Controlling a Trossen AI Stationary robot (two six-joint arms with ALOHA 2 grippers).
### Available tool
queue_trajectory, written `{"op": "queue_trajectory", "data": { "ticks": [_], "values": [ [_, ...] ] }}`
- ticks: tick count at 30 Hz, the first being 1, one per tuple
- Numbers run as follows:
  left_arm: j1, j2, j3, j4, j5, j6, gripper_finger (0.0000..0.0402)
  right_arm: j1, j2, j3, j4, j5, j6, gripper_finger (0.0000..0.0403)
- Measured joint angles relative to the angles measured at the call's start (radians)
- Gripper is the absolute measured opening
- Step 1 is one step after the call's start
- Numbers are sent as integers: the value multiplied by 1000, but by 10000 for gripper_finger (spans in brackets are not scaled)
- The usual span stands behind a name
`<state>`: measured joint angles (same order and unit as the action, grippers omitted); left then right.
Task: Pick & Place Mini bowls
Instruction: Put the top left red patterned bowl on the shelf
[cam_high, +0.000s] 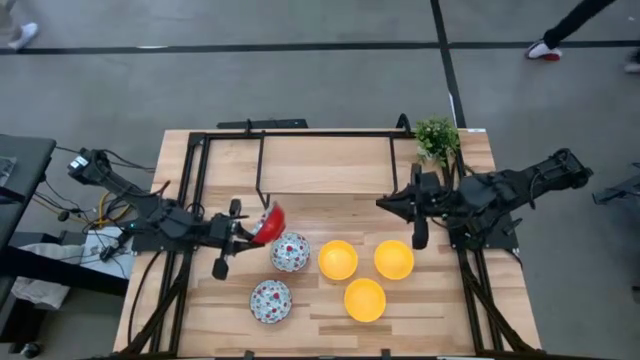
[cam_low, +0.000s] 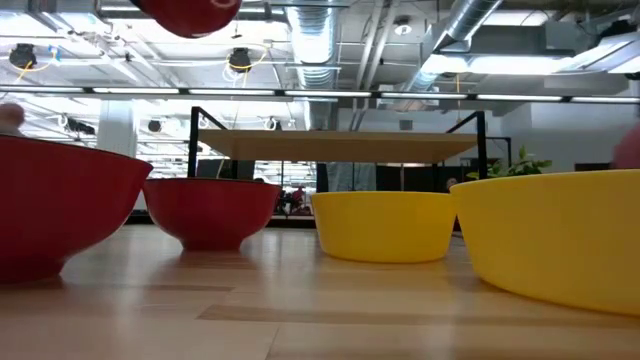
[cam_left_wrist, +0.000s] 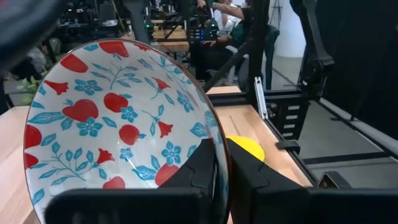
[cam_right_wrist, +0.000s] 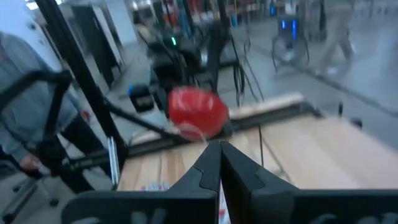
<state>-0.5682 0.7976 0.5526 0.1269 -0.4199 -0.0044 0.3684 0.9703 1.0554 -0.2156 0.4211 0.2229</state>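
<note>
Six mini bowls are in view, five on the table and one in my grasp. My left gripper (cam_high: 252, 232) is pinched shut on the rim of a floral bowl (cam_high: 268, 224), held clear of the table and tipped on its side, above the left-centre of the boards. In my left wrist view the two dark fingers (cam_left_wrist: 205, 171) clamp the thin rim edge, one inside and one outside. That bowl's interior (cam_left_wrist: 118, 124) is glossy white with red and blue flowers and leaves; its outer wall is plain red.

My left arm reaches in low from the table's left edge, extended nearly level toward the centre. My right arm waits at the right side, near the small green plant (cam_high: 437, 137), its gripper (cam_high: 419, 238) pointing toward the table's centre with fingers (cam_right_wrist: 211, 171) pressed together on nothing.

Two more floral bowls sit upright: one (cam_high: 290, 252) just beside the held bowl, the other (cam_high: 270, 301) nearer the front edge. Three yellow bowls form a close triangle right of centre: (cam_high: 338, 259), (cam_high: 394, 259) and (cam_high: 364, 300). They are smooth, round and plain.

The table (cam_high: 320, 165) is pale wood planking, bordered by a black metal frame (cam_high: 330, 133).
</note>
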Motion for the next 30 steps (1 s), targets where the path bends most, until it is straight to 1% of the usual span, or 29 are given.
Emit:
{"op": "queue_trajectory", "data": {
  "ticks": [4,7,10,13,17,23,27,30],
  "values": [
    [51,33,6,16,5,0,19,-41,0,0,60,-12,-48,0],
    [93,90,49,16,41,7,19,-91,0,0,75,-96,-100,0],
    [134,171,120,18,90,33,19,-152,0,0,83,-195,-133,0],
    [173,261,206,0,127,71,19,-213,0,0,85,-271,-145,0],
    [234,359,326,-108,139,101,19,-277,0,0,83,-338,-145,0],
    [328,498,464,-287,128,119,19,-347,0,0,38,-343,-145,0],
    [372,583,504,-340,125,160,19,-392,18,0,-10,-317,-144,1],
    [389,633,516,-342,125,166,19,-412,59,1,-35,-314,-144,14]
  ]
}}
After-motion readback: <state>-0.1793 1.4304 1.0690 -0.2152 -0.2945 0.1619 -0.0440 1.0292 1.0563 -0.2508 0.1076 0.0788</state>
